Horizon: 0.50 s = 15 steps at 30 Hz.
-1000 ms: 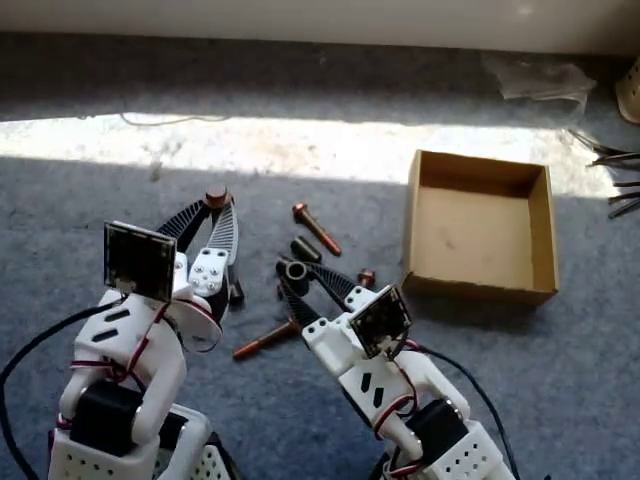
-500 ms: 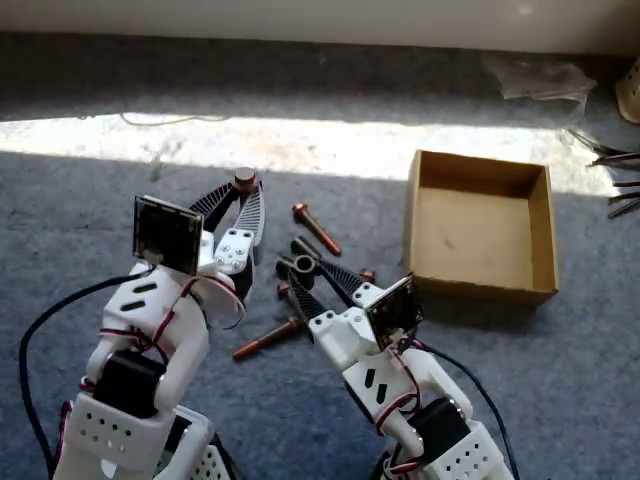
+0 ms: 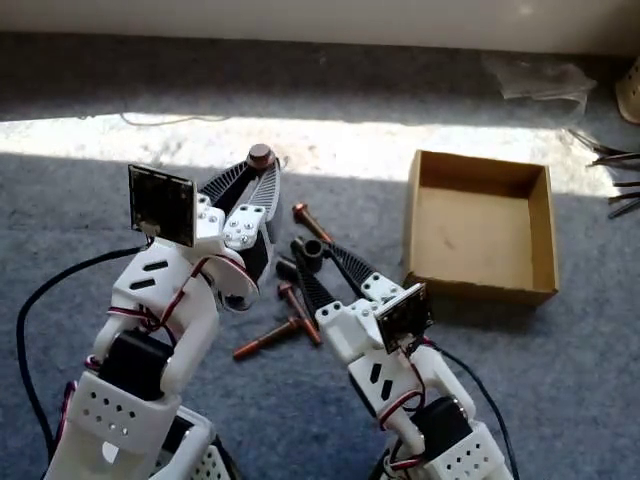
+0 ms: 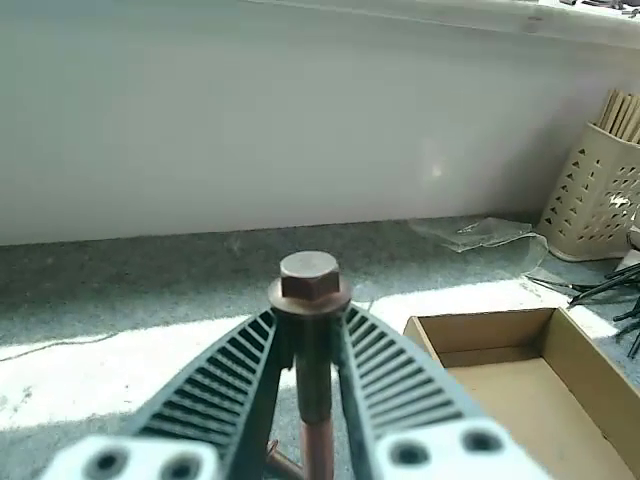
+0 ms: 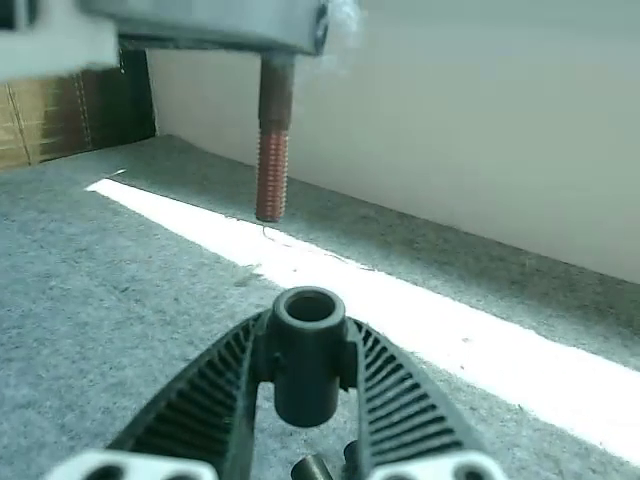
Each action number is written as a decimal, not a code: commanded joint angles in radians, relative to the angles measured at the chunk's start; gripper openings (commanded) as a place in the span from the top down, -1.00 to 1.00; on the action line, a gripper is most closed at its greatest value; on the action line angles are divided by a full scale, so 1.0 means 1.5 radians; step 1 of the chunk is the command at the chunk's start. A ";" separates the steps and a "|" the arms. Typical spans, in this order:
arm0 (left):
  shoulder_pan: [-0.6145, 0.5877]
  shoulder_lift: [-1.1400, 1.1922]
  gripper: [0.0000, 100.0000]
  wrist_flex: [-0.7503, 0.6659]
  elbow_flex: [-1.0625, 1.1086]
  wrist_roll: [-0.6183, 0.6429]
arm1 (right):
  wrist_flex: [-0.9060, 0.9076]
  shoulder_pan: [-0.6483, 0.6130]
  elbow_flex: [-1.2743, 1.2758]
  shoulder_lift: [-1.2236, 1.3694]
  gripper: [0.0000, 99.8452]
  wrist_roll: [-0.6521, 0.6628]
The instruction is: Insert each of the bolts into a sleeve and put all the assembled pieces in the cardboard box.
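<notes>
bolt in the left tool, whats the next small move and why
Probably shift the bolt sideways until it hangs over the sleeve. The left tool holds it thread-down, the right tool holds the sleeve opening-up, but the tip sits off to one side.

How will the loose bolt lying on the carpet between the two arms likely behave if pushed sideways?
The bolt looks like rigid metal, so it should stay stiff. Its round shaft may roll, probably curving around the wider head. The fuzzy carpet would likely stop it quickly.
</notes>
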 commanded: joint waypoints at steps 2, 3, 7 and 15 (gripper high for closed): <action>0.016 -0.011 0.93 -0.020 -0.006 0.021 | -0.021 0.008 0.076 -0.004 0.99 -0.011; 0.030 -0.026 0.93 -0.020 0.002 0.018 | -0.021 0.008 0.076 -0.003 0.99 -0.011; 0.080 -0.116 0.93 -0.025 0.047 -0.050 | -0.021 0.008 0.076 -0.003 0.99 -0.011; 0.096 -0.189 0.99 -0.088 0.113 -0.072 | -0.003 -0.014 0.079 -0.003 0.99 -0.008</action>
